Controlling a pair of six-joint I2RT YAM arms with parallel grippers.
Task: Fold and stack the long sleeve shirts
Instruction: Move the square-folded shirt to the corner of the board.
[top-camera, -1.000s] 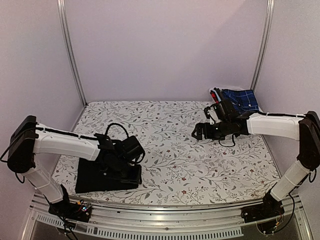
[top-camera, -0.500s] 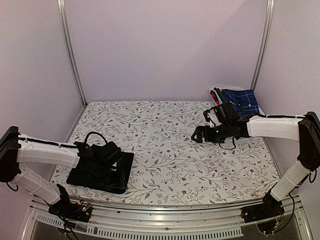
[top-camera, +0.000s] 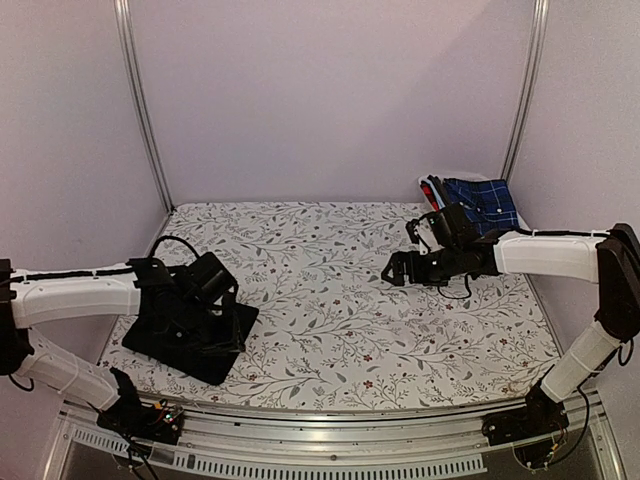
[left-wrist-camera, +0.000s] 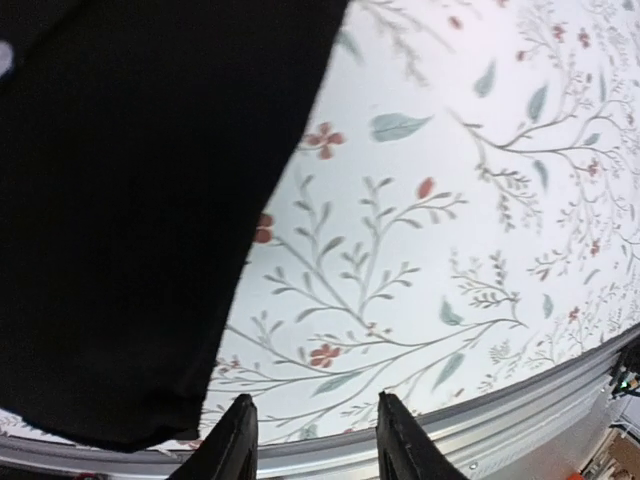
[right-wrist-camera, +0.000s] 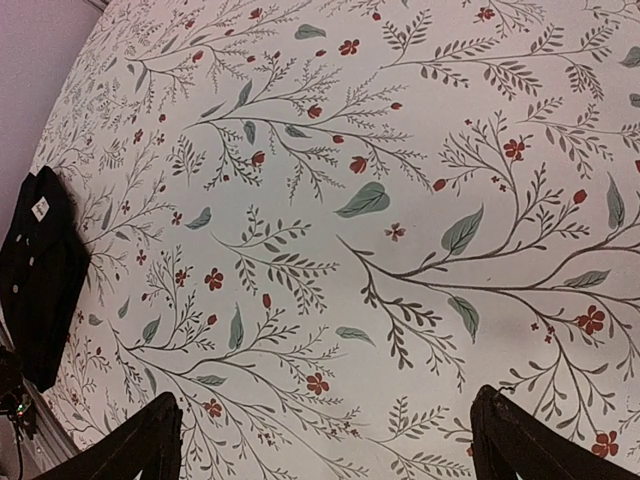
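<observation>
A folded black long sleeve shirt lies at the table's front left, turned at an angle. In the left wrist view it fills the left side. In the right wrist view it is small at the left edge, with pale buttons. My left gripper hovers over the shirt's right part. It is open and empty, with its fingers beside the shirt's edge near the table's front rail. My right gripper is open wide and empty above bare tablecloth right of centre.
A white basket at the back right corner holds a blue plaid cloth and something red. The metal front rail runs along the table's near edge. Metal frame posts stand at the back corners.
The left arm has swung left and the black shirt has slid left with it and turned at an angle. The right arm has barely moved.
</observation>
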